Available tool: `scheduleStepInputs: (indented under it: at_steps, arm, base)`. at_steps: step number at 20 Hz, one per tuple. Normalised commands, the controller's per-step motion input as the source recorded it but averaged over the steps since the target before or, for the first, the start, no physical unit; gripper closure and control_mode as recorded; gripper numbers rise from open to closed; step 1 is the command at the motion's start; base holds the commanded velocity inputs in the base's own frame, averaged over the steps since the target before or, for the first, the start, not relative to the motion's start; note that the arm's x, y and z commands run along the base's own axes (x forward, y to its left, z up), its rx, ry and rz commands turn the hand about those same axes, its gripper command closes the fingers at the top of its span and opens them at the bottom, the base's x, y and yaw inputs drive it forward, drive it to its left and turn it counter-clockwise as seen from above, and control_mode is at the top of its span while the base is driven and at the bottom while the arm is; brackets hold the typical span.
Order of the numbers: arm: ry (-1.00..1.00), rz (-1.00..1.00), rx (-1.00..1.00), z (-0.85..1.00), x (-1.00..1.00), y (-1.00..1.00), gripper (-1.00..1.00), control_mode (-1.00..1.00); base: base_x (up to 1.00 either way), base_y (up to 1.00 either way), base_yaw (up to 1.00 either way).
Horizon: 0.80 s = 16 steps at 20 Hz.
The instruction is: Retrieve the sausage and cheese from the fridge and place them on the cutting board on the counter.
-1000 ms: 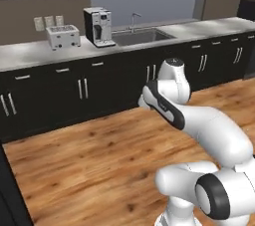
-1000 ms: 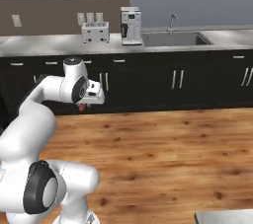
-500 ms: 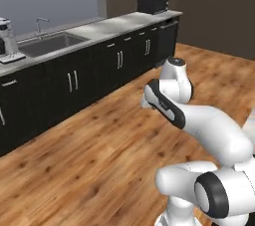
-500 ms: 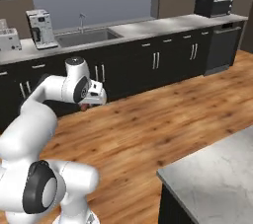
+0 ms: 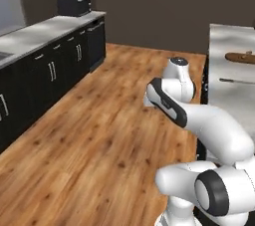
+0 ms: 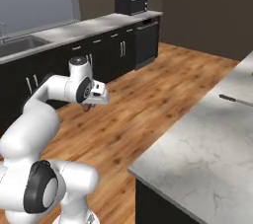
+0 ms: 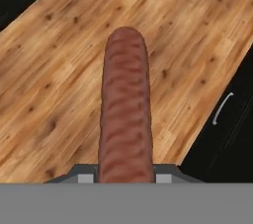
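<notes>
One long marbled bench (image 6: pixel 207 139) was seen on the robot's right, its near edge close beside the base, with a dark reddish-brown shape at its far end in the left base view that was judged, with some doubt given the narrow sliver visible, to be the cutting board (image 5: pixel 241 57). A second bench (image 5: pixel 45 28) with black cabinets ran along the far wall, well apart from the arm across open wooden floor (image 5: pixel 99 135). The end effector (image 6: pixel 89 105) was held out over that floor, in front of the base and away from the marbled bench, so the coming move was judged to turn on a swing or drive toward the robot's right and forward, where the board lay.

The end effector was closed on the sausage (image 7: pixel 124 109), which was clamped at its near end between the two fingertips. Its long axis ran straight out along the hand's line of sight, pointing down toward the floor. In the right base view only a small reddish tip (image 6: pixel 87 106) showed beneath the hand.

No brand, label or legible writing was found on any surface.
</notes>
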Motion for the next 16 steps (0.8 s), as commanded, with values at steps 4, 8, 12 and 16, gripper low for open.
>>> scheduleStepInputs:
  at_steps: [4, 8, 12, 16]
  arm:
    - [0.0, 0.0, 0.0, 0.0, 0.0, 0.0, 1.0, 1.0]
    - [0.0, 0.0, 0.0, 0.0, 0.0, 0.0, 1.0, 1.0]
    - [0.0, 0.0, 0.0, 0.0, 0.0, 0.0, 1.0, 1.0]
    - [0.0, 0.0, 0.0, 0.0, 0.0, 0.0, 1.0, 1.0]
  base:
    - [0.97, 0.17, -0.41]
    - [0.98, 0.5, -0.35]
    - [0.91, 0.98, -0.35]
    - [1.0, 1.0, -0.41]
